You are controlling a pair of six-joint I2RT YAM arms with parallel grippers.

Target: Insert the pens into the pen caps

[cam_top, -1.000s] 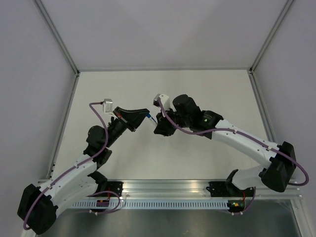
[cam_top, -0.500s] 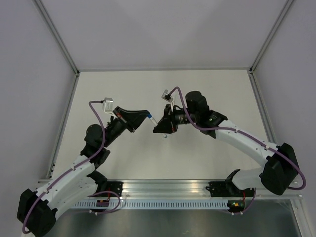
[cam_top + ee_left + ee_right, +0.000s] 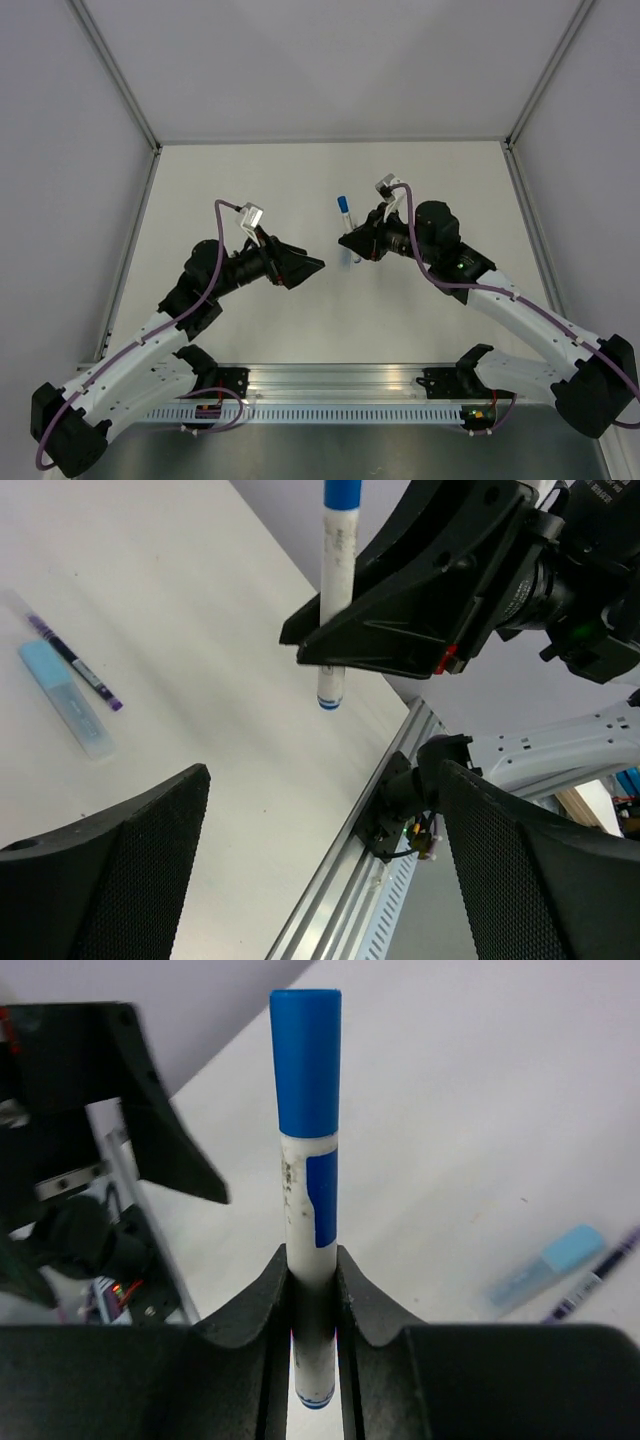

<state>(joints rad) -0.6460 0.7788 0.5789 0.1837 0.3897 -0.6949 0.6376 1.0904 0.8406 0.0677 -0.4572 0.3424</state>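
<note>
Right gripper (image 3: 313, 1300): jaws pinched narrow on the white pen, holding it upright above the table (image 3: 250, 180)
White pen (image 3: 311, 1250): clamped on the lower barrel, bottom end poking out just below the fingers, most of its length free above them
Dark blue cap (image 3: 306, 1060): sitting on top of the white pen, square with the barrel; by the look of it this pair is done
Left gripper (image 3: 308, 267): jaws spread wide and holding nothing, facing the right gripper across a gap
Slim dark pen (image 3: 75, 663): lying flat on the table, beneath the right gripper
Pale sky-blue cap (image 3: 62, 698): flat on the table just beside the slim pen and roughly parallel to it; whether they touch I cannot tell
Handling, pens: light, stiff plastic, smooth and round, so likely to roll on the table and to slide or swivel in a loose pinch
Handling, cap: very light and stubby, probably easy to knock away or tip on approach
Where to grip the slim pen: across mid-barrel, leaving the end that enters the cap well clear of the fingers
Where to grip the cap: across its body towards the closed end, mouth left free
Watch for: pen and cap lie so near each other that fingers coming down on one could nudge the other
</note>
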